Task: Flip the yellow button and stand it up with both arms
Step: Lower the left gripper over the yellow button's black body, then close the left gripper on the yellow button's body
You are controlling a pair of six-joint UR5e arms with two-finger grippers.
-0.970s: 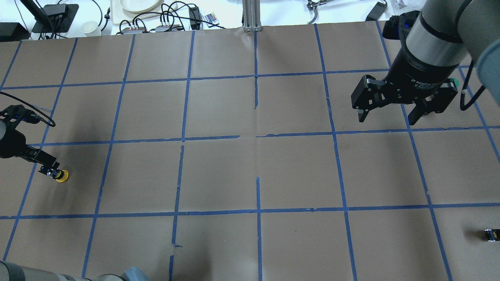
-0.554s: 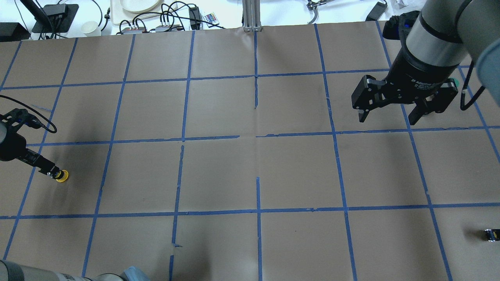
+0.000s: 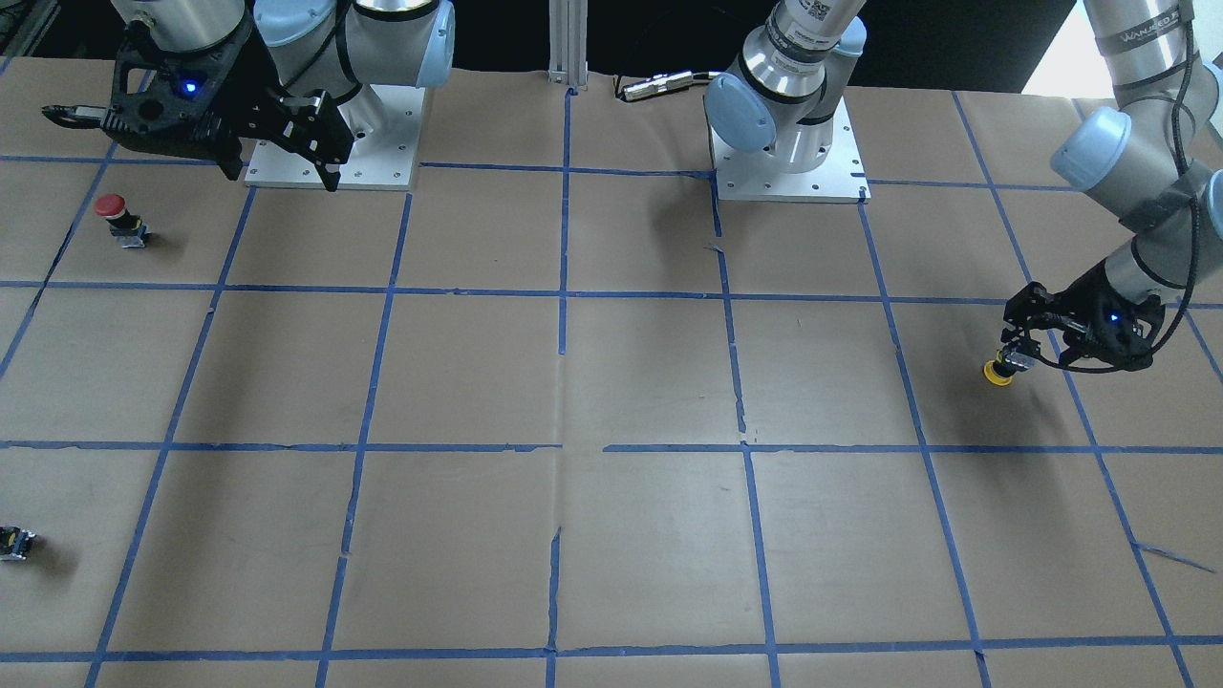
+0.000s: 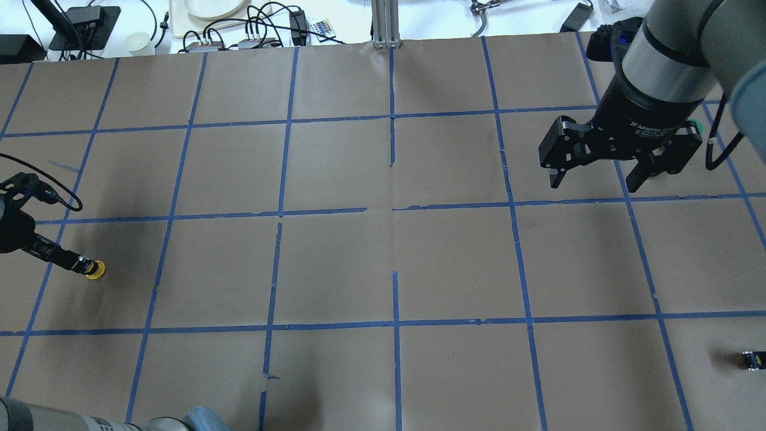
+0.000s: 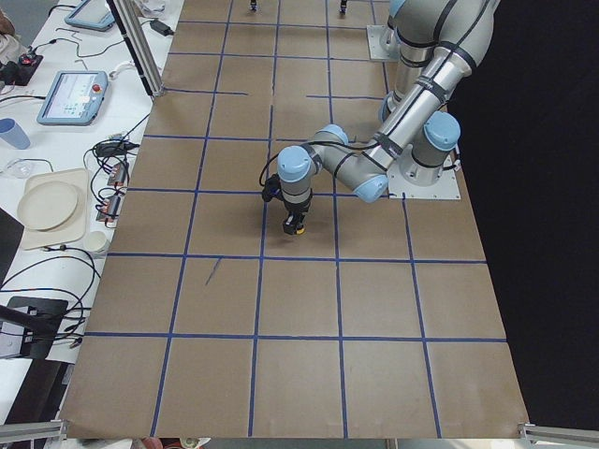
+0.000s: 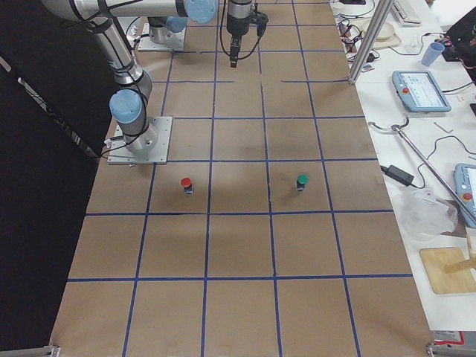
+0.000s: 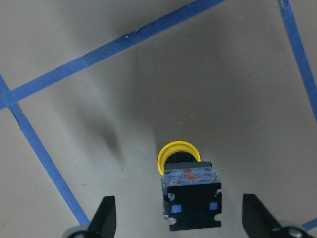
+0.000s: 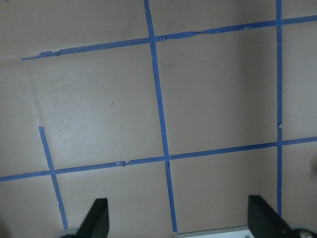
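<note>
While brown paper (image 4: 335, 263) gridded with blue tape (image 4: 281, 167) covers your table, the left gripper (image 4: 76, 263) sits low at the left edge, jaws spread wide of the yellow button (image 4: 95, 270) between them. The right gripper (image 4: 595, 181) hovers upper right, jaws apart.

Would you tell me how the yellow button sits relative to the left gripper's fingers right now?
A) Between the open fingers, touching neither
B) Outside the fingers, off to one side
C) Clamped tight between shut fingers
A: in the left wrist view the yellow button sits midway in the open left gripper, with a visible gap between it and each of the fingers.
</note>
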